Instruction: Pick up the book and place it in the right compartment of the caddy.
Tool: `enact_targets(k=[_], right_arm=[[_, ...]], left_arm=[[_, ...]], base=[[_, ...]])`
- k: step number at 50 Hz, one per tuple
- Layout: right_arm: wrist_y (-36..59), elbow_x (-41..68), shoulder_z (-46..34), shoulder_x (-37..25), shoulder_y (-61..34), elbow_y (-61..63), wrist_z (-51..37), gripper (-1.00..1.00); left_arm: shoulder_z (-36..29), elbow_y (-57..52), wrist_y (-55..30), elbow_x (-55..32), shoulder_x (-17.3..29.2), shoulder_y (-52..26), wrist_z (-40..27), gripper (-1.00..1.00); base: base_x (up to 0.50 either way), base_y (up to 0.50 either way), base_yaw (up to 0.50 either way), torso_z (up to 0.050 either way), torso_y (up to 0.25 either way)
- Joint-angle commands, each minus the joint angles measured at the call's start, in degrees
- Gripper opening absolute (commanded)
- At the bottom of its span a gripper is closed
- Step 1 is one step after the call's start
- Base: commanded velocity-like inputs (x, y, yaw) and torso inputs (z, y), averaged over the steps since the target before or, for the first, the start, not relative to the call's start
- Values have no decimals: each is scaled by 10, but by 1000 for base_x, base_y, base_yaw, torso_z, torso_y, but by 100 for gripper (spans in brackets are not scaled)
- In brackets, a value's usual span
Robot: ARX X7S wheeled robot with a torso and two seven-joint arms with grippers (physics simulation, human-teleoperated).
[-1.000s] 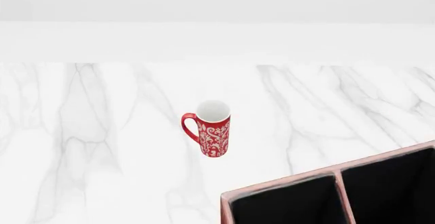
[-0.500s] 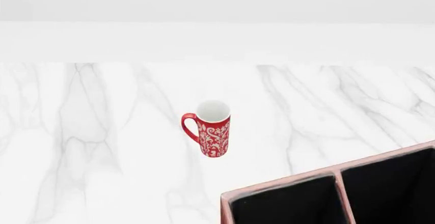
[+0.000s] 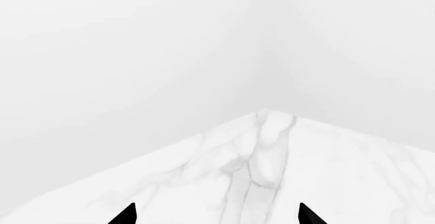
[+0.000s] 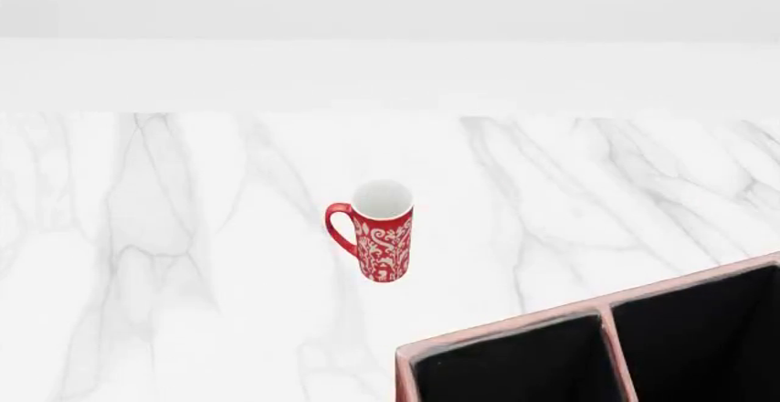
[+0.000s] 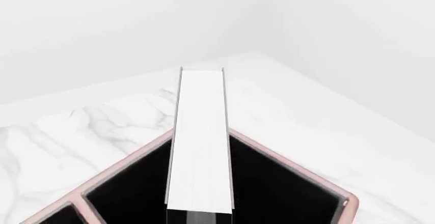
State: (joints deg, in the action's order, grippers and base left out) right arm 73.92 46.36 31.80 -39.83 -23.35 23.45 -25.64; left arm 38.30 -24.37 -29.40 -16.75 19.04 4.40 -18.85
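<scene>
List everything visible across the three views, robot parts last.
mug: 1, red with white pattern, white inside, upright on the table, handle toward the head view's left, apart from the caddy.
caddy: 1, reddish-brown with pale pink rims and black interior, at the head view's lower right, cut off by the frame; a divider splits the two visible compartments.
book: 1, white page edges, dark cover, seen edge-on over the caddy in the right wrist view.
table: 1, white marble with grey veins.
left gripper: 2 black fingers, tips only, apart, nothing between them.
</scene>
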Motion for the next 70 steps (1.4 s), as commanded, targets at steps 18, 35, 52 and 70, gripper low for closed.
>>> enact_targets(k=[18, 35, 52, 70], right_arm=[[0, -6, 10, 8, -6, -1, 23, 100], [-30, -1, -115, 58, -126, 33, 4, 100], [-156, -118, -434, 201, -254, -54, 21, 100], [-227, -141, -490, 250, -259, -141, 55, 100]], left_arm=[[11, -2, -1, 9, -8, 0, 10, 100], [-176, -26, -100, 15, 31, -140, 14, 100], [-542, 144, -97, 48, -97, -435, 82, 100], [-602, 177, -73, 38, -137, -454, 90, 100]], base=[[0, 0, 0, 0, 0], [0, 0, 0, 0, 0], [0, 0, 0, 0, 0], [0, 0, 0, 0, 0]])
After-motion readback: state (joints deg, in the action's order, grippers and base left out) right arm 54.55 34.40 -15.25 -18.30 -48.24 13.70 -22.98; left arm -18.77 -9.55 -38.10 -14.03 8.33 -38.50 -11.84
